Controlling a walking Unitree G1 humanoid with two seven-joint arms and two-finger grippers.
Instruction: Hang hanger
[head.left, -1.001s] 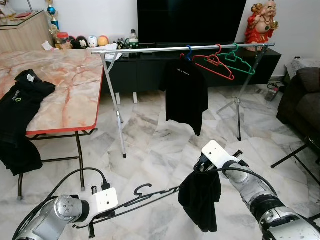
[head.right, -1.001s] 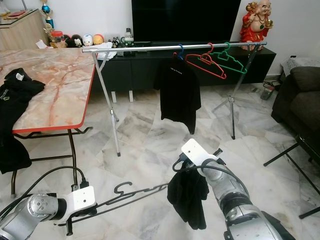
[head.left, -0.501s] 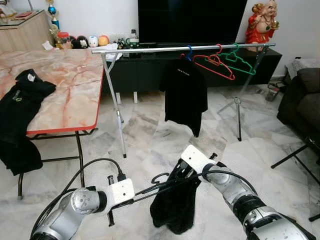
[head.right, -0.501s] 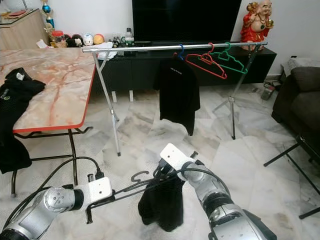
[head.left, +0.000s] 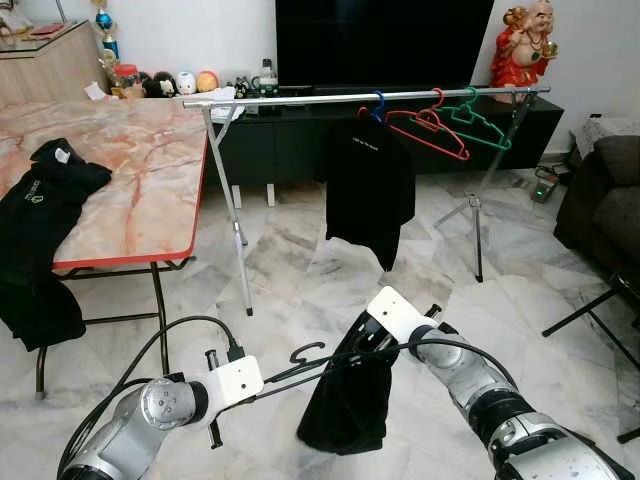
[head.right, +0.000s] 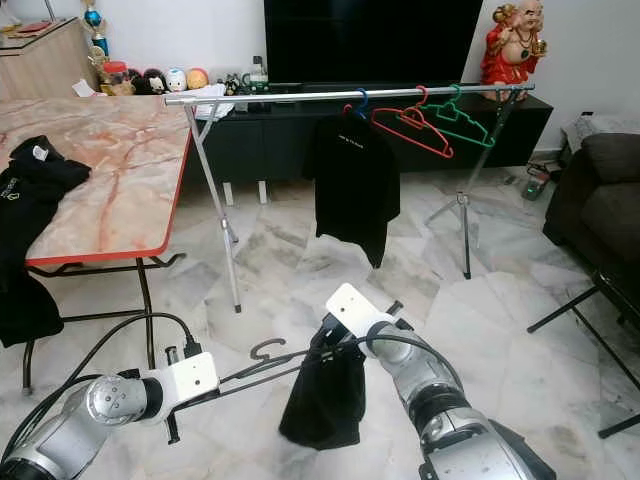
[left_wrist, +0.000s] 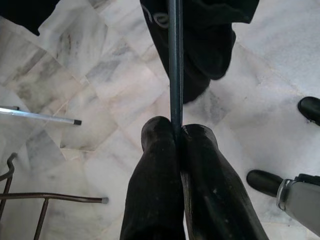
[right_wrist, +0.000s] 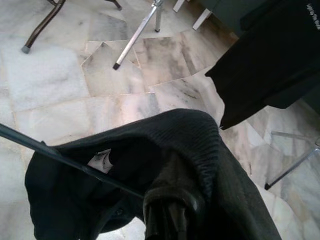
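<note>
- Left eye view: left hand (head.left: 262, 376) clamps the hanger (head.left: 300, 362); right hand (head.left: 372, 345) grips the shirt (head.left: 345, 405).
- Dressing step; next, work the collar over the hanger.

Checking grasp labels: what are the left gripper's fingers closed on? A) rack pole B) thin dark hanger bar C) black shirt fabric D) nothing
B: in the left wrist view the left gripper fingers pinch the thin dark hanger bar; the black shirt hangs farther along it.

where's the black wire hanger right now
In the left eye view the black wire hanger is low in front of the robot, above the marble floor, held between the left gripper and the right gripper, threaded into the black shirt.
</note>
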